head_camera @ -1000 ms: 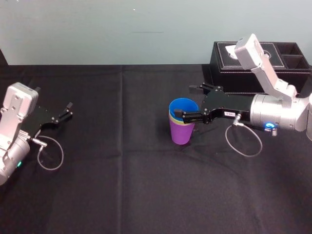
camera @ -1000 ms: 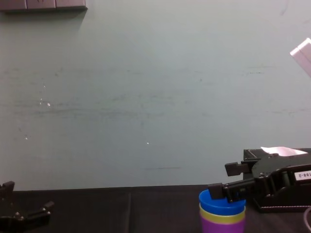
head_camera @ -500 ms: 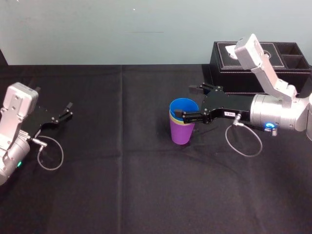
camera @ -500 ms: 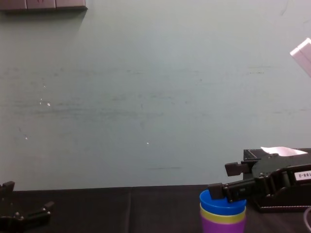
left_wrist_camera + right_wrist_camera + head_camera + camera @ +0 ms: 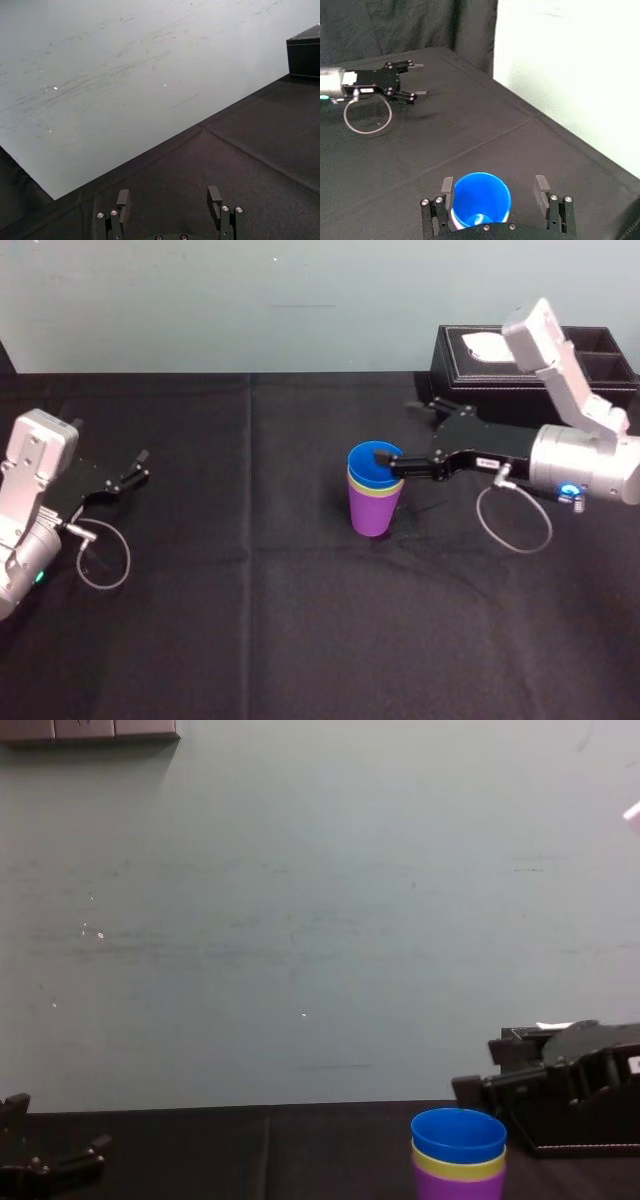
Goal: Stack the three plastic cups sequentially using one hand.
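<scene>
The three plastic cups stand nested in one upright stack at mid-table: blue (image 5: 372, 462) innermost, yellow-green (image 5: 374, 492) around it, purple (image 5: 374, 517) outermost. In the chest view they show as blue (image 5: 458, 1133), a yellow-green band (image 5: 458, 1160) and purple (image 5: 458, 1186). My right gripper (image 5: 403, 436) hovers open just above and to the right of the stack, touching nothing; it appears so in the chest view (image 5: 480, 1070) too. The right wrist view has the blue cup (image 5: 480, 197) below the open gripper (image 5: 493, 187). My left gripper (image 5: 140, 468) rests open at the far left.
A black tissue box (image 5: 530, 370) stands at the back right, behind my right arm. A black cloth (image 5: 250, 620) covers the table. The left wrist view shows the left gripper (image 5: 168, 197) with bare cloth in front of it. A cable loop (image 5: 515, 520) hangs under the right wrist.
My right gripper has lifted off the blue cup's rim and drawn back to the right, still open. The stack and the left arm have stayed still.
</scene>
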